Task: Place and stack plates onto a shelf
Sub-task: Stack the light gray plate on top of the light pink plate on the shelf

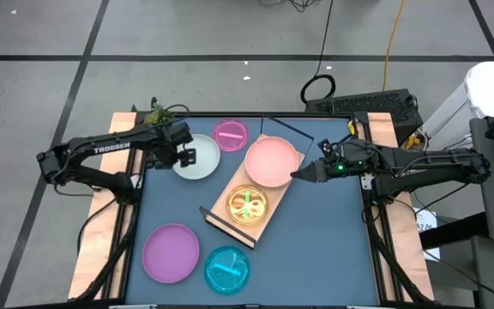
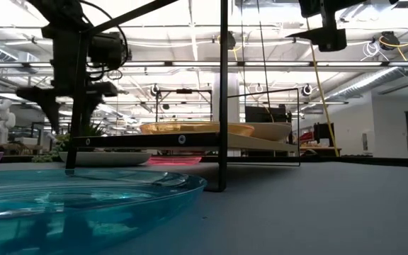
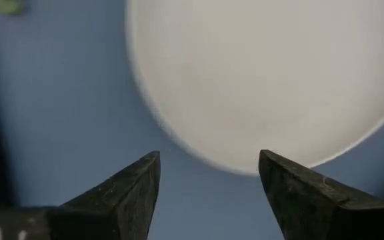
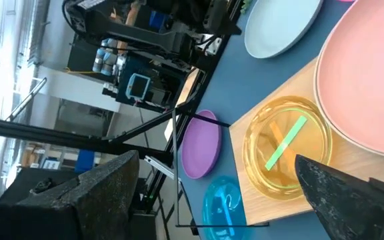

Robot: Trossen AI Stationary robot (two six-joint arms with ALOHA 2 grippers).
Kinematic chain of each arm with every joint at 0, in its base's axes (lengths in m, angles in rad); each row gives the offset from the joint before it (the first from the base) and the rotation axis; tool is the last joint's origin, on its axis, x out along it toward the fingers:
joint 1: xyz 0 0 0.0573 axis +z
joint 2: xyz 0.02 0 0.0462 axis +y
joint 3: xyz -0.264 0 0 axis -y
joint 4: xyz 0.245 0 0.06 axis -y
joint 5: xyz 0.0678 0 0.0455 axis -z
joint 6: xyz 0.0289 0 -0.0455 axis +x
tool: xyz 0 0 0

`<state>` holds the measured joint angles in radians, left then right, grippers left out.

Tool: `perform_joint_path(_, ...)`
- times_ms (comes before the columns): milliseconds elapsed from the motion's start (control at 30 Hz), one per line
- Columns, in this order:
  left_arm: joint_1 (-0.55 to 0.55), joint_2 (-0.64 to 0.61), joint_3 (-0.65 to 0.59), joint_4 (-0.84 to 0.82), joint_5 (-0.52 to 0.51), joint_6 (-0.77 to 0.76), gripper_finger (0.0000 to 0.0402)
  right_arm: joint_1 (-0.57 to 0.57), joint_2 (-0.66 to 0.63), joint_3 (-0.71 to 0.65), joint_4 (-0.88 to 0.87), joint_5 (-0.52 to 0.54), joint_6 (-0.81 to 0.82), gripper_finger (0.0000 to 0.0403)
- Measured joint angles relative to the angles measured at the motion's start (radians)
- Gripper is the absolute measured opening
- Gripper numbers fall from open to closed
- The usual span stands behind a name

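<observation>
Pale plate (image 1: 201, 160) — left hand (image 3: 209, 193) open just above

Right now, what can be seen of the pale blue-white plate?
The pale blue-white plate is round, opaque and plain, plastic by its look. It lies flat and right side up on the blue table top, beside the small pink plate, off the shelf. The left gripper, open, hovers over its edge without gripping it.

A big open lab hall: ceiling strip lights (image 2: 374, 67), bare concrete floor (image 1: 230, 30), equipment racks (image 2: 190, 106) behind the table.
</observation>
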<state>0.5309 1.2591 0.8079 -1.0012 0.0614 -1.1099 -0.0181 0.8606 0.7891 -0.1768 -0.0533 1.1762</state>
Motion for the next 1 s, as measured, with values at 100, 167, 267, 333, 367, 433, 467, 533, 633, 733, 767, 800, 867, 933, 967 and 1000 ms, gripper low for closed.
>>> perform_joint_path(100,0.016,-0.002,-0.013,0.062,0.011,-0.013,0.0257,0.0,0.0,0.0,0.0,0.0,0.016,0.038)
perform_joint_path(167,0.03,-0.005,-0.018,0.075,0.003,-0.029,0.0257,0.0,0.0,0.0,0.0,-0.001,0.016,0.038)
perform_joint_path(267,0.049,-0.003,-0.047,0.072,-0.026,-0.053,0.0257,0.001,0.0,0.0,0.0,-0.002,0.024,0.038)
perform_joint_path(333,0.061,-0.003,-0.073,0.083,-0.032,-0.056,0.0257,0.001,0.0,0.0,0.0,-0.003,0.03,0.038)
perform_joint_path(367,0.068,-0.003,-0.091,0.086,-0.032,-0.056,0.0257,0.001,0.0,0.0,0.0,-0.003,0.033,0.038)
perform_joint_path(433,0.075,-0.003,-0.12,0.095,-0.034,-0.056,0.0257,0.001,0.0,0.0,0.0,-0.003,0.035,0.038)
perform_joint_path(467,0.076,-0.003,-0.135,0.109,-0.034,-0.056,0.0257,0.001,0.0,0.0,0.0,-0.003,0.035,0.038)
perform_joint_path(533,0.078,-0.003,-0.162,0.16,-0.03,-0.06,0.0257,0.001,0.0,0.0,0.0,-0.003,0.035,0.038)
perform_joint_path(633,0.078,-0.003,-0.204,0.252,-0.027,-0.081,0.0257,0.001,0.0,0.0,0.0,-0.003,0.035,0.038)
perform_joint_path(733,0.078,-0.003,-0.251,0.333,-0.017,-0.131,0.0257,0.001,0.0,0.0,0.0,-0.001,0.035,0.038)
perform_joint_path(767,0.078,-0.003,-0.266,0.354,-0.015,-0.149,0.0256,0.001,0.0,0.0,0.0,-0.001,0.035,0.038)
perform_joint_path(800,0.078,-0.003,-0.279,0.374,-0.009,-0.161,0.0252,0.001,0.0,0.0,0.0,-0.001,0.035,0.038)
perform_joint_path(867,0.08,-0.007,-0.301,0.407,0.0,-0.187,0.0236,0.001,0.0,0.0,0.0,-0.001,0.035,0.038)
perform_joint_path(933,0.079,-0.007,-0.307,0.409,-0.002,-0.201,0.0208,0.0,0.0,0.0,0.0,-0.001,0.034,0.038)
perform_joint_path(967,0.078,-0.007,-0.308,0.408,-0.004,-0.201,0.0191,0.0,0.0,0.0,0.0,0.0,0.031,0.038)
perform_joint_path(1000,0.077,-0.006,-0.309,0.408,-0.006,-0.2,0.0172,0.0,0.0,0.0,0.0,0.0,0.026,0.038)
